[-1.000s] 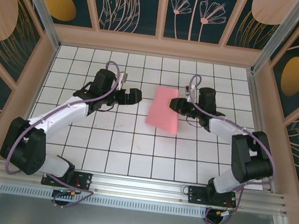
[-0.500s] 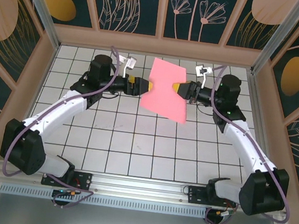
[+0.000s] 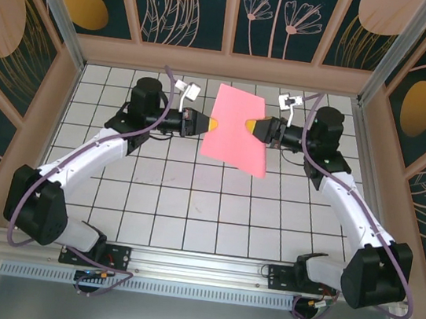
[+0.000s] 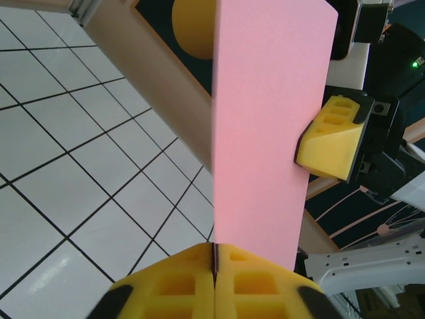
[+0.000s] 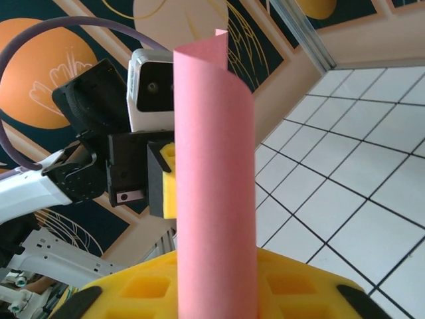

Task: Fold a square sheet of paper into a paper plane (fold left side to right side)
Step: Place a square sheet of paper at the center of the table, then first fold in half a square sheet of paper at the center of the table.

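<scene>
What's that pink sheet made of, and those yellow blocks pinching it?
The pink sheet looks like thin matte paper: it bends into a soft curve and shows no shine. The yellow pads look like moulded plastic or rubbery foam, matte, with square hollows; which of the two I cannot tell.

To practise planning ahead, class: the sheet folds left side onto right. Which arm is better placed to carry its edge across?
Probably left. The left gripper is shut on the left edge of the square sheet of paper; the right gripper pinches the right edge and can anchor it.
</scene>
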You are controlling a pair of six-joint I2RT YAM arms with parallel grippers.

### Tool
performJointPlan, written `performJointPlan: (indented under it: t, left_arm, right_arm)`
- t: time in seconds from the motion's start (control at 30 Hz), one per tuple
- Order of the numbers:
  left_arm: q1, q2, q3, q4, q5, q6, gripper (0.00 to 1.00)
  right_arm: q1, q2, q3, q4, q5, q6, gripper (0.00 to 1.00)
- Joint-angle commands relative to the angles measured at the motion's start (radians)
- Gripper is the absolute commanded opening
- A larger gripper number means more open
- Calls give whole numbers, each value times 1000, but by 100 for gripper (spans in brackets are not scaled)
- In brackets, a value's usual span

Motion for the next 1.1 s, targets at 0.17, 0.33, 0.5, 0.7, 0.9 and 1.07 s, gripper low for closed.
performJointPlan:
  t: [0.17, 0.33, 0.5, 0.7, 0.9, 1.07]
  left_arm:
    - [-4, 37, -121, 7, -35, -33, 0]
    - [-8, 90, -299, 75, -82, -93, 0]
    - [-8, 136, -392, 65, -185, -100, 0]
    - [-7, 179, -394, -12, -266, -59, 0]
    - [-8, 190, -338, -128, -308, 5, 0]
    - [-8, 181, -320, -152, -311, 9, 2]
  right_arm:
    - [-23, 8, 3, -324, 270, -166, 71]
    - [-29, 49, -36, -425, 476, -182, 88]
    - [-17, 119, -97, -434, 583, -150, 89]
    - [44, 171, -186, -281, 539, -63, 81]
    - [118, 295, -175, -184, 504, 4, 60]
    - [171, 423, -97, -191, 521, 7, 57]
